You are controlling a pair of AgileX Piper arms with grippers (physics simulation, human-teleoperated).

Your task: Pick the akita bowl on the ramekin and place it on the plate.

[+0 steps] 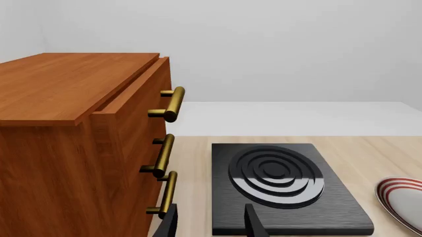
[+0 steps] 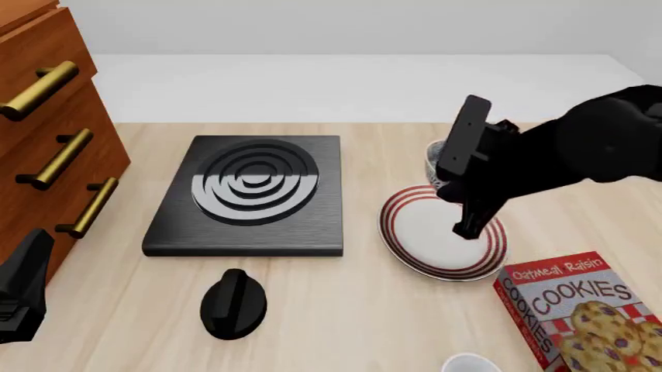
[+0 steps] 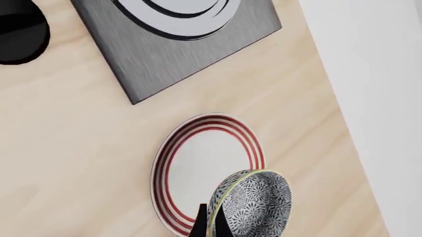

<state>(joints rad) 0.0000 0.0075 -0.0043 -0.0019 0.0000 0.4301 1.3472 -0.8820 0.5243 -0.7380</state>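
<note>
Count of items around the one black square stove with ringed burner (image 2: 248,198):

- one wooden cabinet (image 2: 42,132) with three brass handles (image 2: 39,89)
- one black round knob (image 2: 234,304)
- one red-ringed white plate (image 2: 435,244)
- one dark patterned bowl (image 3: 254,202)
- one red cookie box (image 2: 584,310)
- two black robot arms (image 2: 548,159)

Light wooden table (image 2: 352,310) carries the black stove (image 2: 250,195), with the wooden drawer cabinet (image 2: 42,139) left of it, a black knob (image 2: 234,304) just in front, the red-ringed plate (image 2: 424,244) to its right, and a cookie box (image 2: 579,306) beyond the plate, nearer the camera.
</note>
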